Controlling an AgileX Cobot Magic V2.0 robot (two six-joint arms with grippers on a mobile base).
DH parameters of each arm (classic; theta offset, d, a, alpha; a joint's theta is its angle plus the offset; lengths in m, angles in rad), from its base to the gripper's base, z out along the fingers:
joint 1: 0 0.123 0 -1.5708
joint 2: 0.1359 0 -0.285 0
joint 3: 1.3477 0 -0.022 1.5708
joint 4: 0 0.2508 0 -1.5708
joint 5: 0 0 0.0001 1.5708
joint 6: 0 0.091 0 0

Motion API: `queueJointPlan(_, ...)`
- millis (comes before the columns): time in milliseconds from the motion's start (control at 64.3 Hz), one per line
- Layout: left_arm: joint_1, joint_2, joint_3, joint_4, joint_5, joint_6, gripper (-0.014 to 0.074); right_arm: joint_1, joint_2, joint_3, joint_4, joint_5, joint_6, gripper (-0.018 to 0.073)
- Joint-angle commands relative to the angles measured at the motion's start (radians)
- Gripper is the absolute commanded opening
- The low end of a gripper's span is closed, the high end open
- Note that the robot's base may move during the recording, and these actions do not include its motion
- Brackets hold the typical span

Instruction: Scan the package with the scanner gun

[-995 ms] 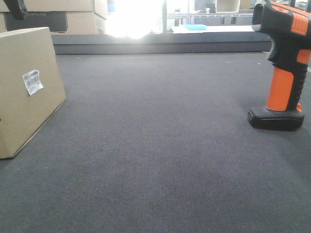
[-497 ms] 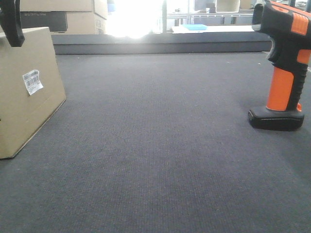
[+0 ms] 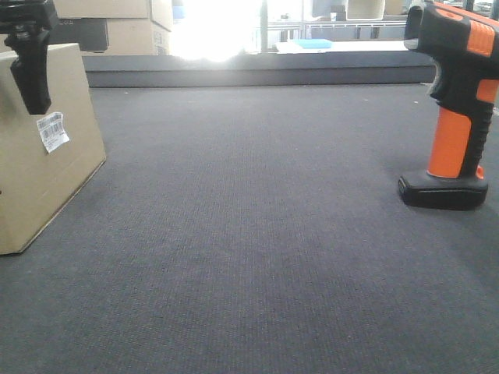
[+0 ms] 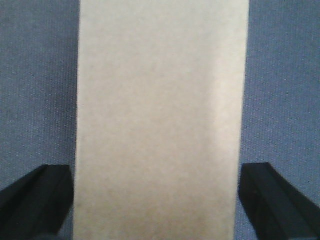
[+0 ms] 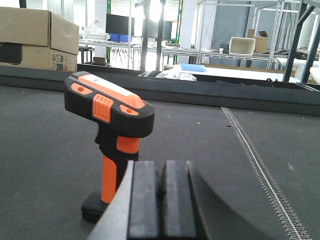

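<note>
Grasp approach: straddles the package (image 3: 47, 187) toward the carpeted table's (image 3: 257, 234) left edge with left gripper (image 4: 157, 200) spread wide — probably needs closing next — right gripper (image 5: 160, 197) pinched shut behind scanner gun (image 5: 110, 107).

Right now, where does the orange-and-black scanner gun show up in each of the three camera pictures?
Front-facing view: the scanner gun stands at the far right edge, upright on its base.
Left wrist view: not in it; the package fills the middle.
Right wrist view: left of centre, upright, beyond the shut right tool.
Shared landmark: the stacked cardboard boxes, top left in the front-facing and right wrist views.
</note>
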State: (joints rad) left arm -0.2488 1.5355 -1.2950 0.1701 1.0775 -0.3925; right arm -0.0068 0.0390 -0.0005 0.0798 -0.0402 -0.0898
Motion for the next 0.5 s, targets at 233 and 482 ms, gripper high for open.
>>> queueJointPlan(233, -0.003, -0.003, 0.0, -0.011, 0.011, -0.008, 0.0146, 0.004, -0.004, 0.001, -0.007, -0.02, -0.007, -0.0153)
queueJointPlan(482, -0.003, -0.003, 0.0, 0.005, 0.015, -0.008, 0.0088, 0.004, -0.004, 0.001, -0.007, -0.02, -0.007, -0.0153)
